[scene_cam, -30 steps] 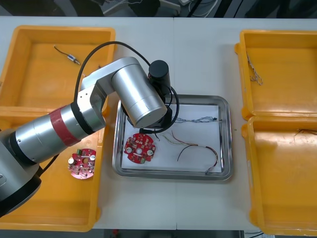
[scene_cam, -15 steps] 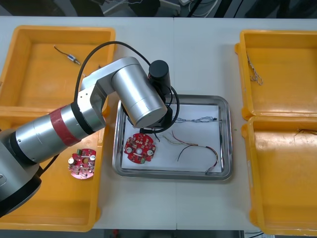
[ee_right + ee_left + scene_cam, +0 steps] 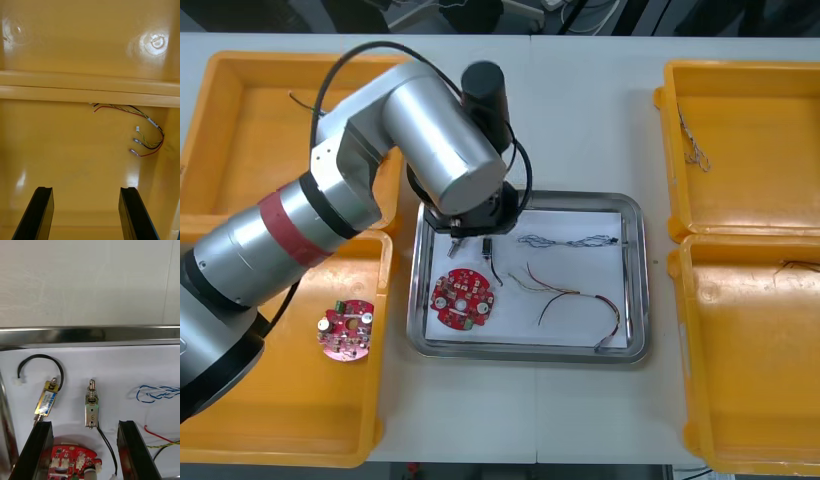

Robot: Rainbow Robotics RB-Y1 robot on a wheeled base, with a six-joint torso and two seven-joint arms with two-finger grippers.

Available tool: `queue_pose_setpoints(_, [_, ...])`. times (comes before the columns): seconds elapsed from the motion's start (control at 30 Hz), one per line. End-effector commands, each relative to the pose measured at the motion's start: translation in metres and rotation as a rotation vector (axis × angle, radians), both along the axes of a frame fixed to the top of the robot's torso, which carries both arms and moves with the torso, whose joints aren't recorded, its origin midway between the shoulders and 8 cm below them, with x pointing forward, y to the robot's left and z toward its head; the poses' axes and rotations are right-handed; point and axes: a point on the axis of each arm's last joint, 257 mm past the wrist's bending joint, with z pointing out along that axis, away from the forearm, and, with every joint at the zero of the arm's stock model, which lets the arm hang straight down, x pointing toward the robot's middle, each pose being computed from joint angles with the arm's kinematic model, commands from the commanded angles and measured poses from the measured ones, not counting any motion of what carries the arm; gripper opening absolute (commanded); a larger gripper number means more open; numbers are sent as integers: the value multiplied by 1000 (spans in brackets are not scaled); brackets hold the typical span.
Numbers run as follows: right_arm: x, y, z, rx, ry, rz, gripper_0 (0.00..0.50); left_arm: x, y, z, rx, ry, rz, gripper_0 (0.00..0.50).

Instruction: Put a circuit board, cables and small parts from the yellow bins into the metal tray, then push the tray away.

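My left gripper (image 3: 88, 452) stands open just above the white-lined metal tray (image 3: 635, 215), at its far left part, under the left arm (image 3: 445, 150). Between its fingers (image 3: 39, 450) a small metal part (image 3: 92, 410) with a black lead lies free on the lining. Beside it lies a second small metal part (image 3: 47, 401) with a curled black cable. Also in the tray are a round red circuit board (image 3: 463, 298), a blue and white cable (image 3: 570, 240) and a red and yellow cable (image 3: 580, 300). My right gripper (image 3: 86, 213) hangs open over a bin floor with a red and yellow cable (image 3: 148, 133).
Yellow bins stand at both sides. The left near bin (image 3: 240, 420) holds another red circuit board (image 3: 346, 330). A thin cable (image 3: 695, 140) lies in the right far bin, and cable ends (image 3: 795, 265) show in the right near bin. Bare table lies beyond the tray.
My left gripper has opened and let go of the small metal part, which now lies in the tray. The left arm has drawn back toward the tray's far left corner.
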Motion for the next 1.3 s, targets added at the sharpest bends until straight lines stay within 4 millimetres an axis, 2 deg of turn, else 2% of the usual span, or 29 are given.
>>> queue_pose_setpoints(0.03, [-4,0,6,34,-33,-42,500,14,26,56,-45,-51,64,500])
queue_pose_setpoints(0.27, [-4,3,5,39,-32,-39,500,17,73,77,-24,-46,84,500])
queue_pose_setpoints(0.57, [-4,5,6,41,-35,-32,500,7,134,94,39,23,68,500])
queue_pose_setpoints(0.87, [-3,8,15,17,-52,-6,500,-9,178,102,80,73,57,500])
queue_pose_setpoints(1.03, [-6,26,20,1,-37,77,500,-15,201,99,87,62,34,500])
queue_pose_setpoints(1.2, [-12,57,27,-25,-23,213,500,-28,221,91,91,50,35,500])
queue_pose_setpoints(1.3, [-15,87,32,-43,-22,330,500,-38,238,87,101,37,59,500])
